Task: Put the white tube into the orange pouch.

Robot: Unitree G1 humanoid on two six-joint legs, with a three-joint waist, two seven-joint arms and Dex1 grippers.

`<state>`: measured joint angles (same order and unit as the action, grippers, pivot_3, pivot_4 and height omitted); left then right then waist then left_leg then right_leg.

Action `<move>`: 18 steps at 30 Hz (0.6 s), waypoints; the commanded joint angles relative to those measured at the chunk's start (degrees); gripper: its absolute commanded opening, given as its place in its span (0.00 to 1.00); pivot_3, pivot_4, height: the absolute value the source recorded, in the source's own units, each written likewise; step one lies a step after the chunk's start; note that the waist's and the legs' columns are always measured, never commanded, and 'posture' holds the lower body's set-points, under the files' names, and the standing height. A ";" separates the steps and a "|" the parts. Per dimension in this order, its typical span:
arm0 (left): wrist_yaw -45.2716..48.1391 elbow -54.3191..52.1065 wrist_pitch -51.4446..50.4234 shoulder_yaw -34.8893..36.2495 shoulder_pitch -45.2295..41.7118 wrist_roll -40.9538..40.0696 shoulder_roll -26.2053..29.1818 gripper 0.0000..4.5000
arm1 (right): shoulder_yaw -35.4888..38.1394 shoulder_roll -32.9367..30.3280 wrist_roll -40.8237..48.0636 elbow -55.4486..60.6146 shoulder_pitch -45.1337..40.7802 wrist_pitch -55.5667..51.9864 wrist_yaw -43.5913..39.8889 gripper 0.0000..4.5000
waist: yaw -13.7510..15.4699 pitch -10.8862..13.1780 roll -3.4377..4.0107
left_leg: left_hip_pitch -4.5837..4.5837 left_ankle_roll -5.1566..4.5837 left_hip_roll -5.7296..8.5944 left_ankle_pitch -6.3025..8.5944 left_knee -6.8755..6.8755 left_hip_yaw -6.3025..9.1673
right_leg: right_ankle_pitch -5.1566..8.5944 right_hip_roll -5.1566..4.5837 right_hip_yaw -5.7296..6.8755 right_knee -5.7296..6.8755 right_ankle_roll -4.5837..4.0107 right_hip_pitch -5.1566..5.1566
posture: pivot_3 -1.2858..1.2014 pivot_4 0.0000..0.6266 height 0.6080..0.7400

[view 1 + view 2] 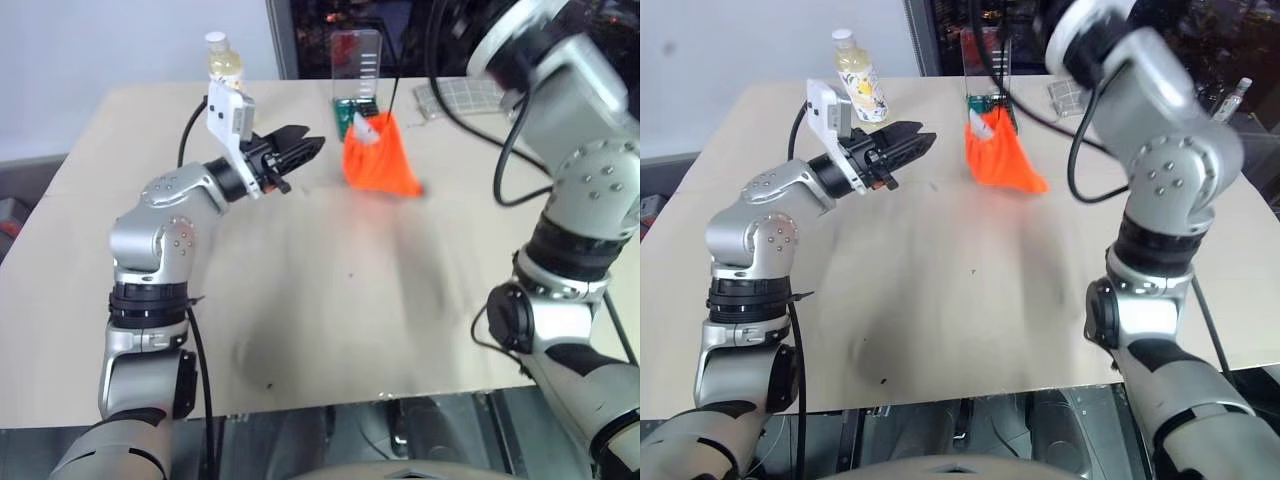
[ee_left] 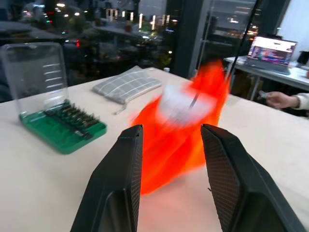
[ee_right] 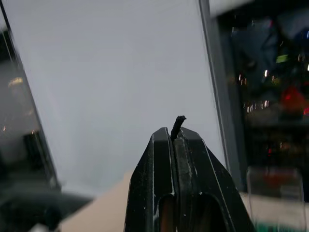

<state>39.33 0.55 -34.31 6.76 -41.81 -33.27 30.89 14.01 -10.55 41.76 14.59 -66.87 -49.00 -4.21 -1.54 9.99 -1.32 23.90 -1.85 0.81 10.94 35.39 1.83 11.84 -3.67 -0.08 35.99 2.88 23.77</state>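
The wide beige tabletop (image 1: 330, 320) carries everything. Near its far edge the bright orange fabric drawstring pouch (image 1: 380, 160) hangs lifted and blurred, mouth uppermost, its lower corner at or just above the surface; a thin dark cord (image 2: 195, 99) rises from its mouth toward the raised right arm. In the right wrist view the right pincer (image 3: 175, 137) is pressed fully closed with a short end of dark cord poking out between its tips, so it appears to be holding the pouch up by the drawstring. Just behind the pouch stands a clear plastic case with a green tray of bits (image 1: 356, 75); a grey checked fabric pouch (image 1: 470, 95) lies further right, and a clear bottle of yellowish liquid with a white cap (image 1: 224, 62) stands at the far left. The left pincer (image 1: 300, 150) hangs partly open and empty, its 2 black fingers (image 2: 120, 183) pointing level at the pouch, near but apart from it. The small white tube (image 1: 364, 130) shows as a pale blurred shape at the pouch's mouth, seemingly partway in; its long axis cannot be made out. The left pincer is the nearer one, the tube lying straight ahead of it and slightly higher.
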 commanded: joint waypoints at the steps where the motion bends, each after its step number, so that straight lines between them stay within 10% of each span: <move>1: -0.68 0.37 2.21 1.65 -1.56 0.61 -0.71 0.43 | 0.71 -3.11 -1.61 -5.13 -3.23 4.11 -3.22 0.00 | -0.01 0.01 0.01 | 0.01 0.00 0.00 0.00 -0.01 -0.02 | 0.00 -0.01 -0.01 -0.01 0.00 0.01 | 0.52 0.24 1.00; 10: -1.77 -0.70 1.91 1.58 -3.13 0.06 -3.90 0.43 | -3.96 -8.04 -10.21 -20.88 -3.37 12.88 -10.78 0.00 | 0.46 0.03 0.00 | 0.05 -0.01 -0.02 0.01 -0.05 -0.06 | -0.01 0.00 0.00 -0.04 0.00 0.04 | 0.52 0.24 1.00; 18: -3.44 -2.23 1.47 1.51 -2.17 -0.06 -5.91 0.43 | 0.34 -11.73 -13.58 -42.03 -21.99 26.66 -16.38 0.00 | 0.49 0.20 0.18 | 0.10 -0.02 0.01 0.01 -0.06 -0.19 | -0.02 -0.02 -0.15 -0.01 0.01 0.16 | 0.52 0.24 1.00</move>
<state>36.18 0.94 -33.50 7.29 -43.25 -32.81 24.99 11.78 -19.62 28.94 -25.62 -81.81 -28.09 -19.24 -1.05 10.19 -1.15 24.00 -1.87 0.83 10.94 35.34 1.61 11.83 -3.69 -0.23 35.98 2.89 23.94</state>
